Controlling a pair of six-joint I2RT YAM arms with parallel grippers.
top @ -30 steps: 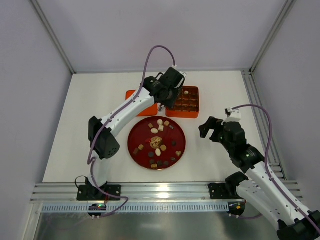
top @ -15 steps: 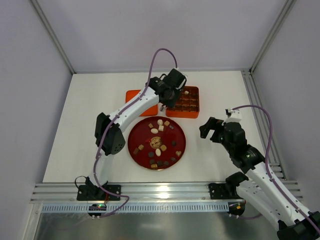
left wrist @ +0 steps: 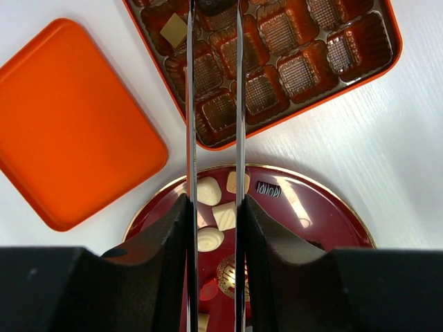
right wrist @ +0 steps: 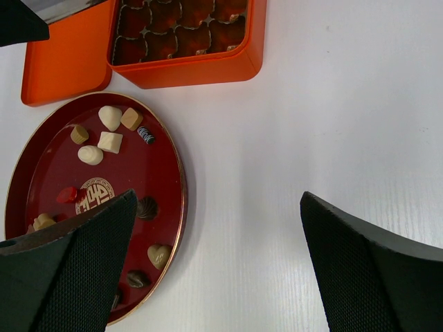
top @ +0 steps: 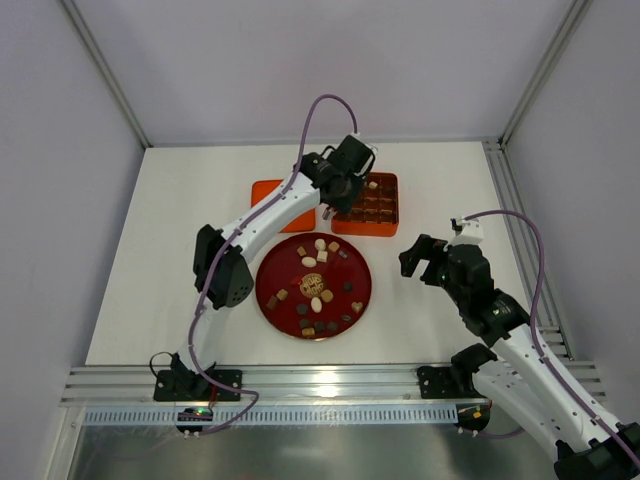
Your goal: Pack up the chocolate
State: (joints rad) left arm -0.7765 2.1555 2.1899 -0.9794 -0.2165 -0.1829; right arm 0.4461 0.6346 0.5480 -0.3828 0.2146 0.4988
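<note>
Packing barely begun: one cream piece (left wrist: pixel 174 30) sits in the orange box (top: pixel 366 230) near the counter's (top: pixel 180 250) far edge, remaining chocolate (top: pixel 316 304) on the red plate (top: pixel 274 262) mid-counter; left hand (left wrist: pixel 214 8) narrow over the box, load cannot be told; right hand (top: pixel 425 265) wide, empty.

Bare table (top: pixel 398 295) between the plate (top: pixel 367 281) and right pincer (top: pixel 425 268) leaves open passage.

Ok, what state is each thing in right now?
Square orange box with brown grid insert: open, one tan chocolate inside.
Flat orange lid: off, beside box.
Round dark-red plate: holding chocolates.
Left fingers: closed on dark chocolate.
Right fingers: open, empty.
</note>
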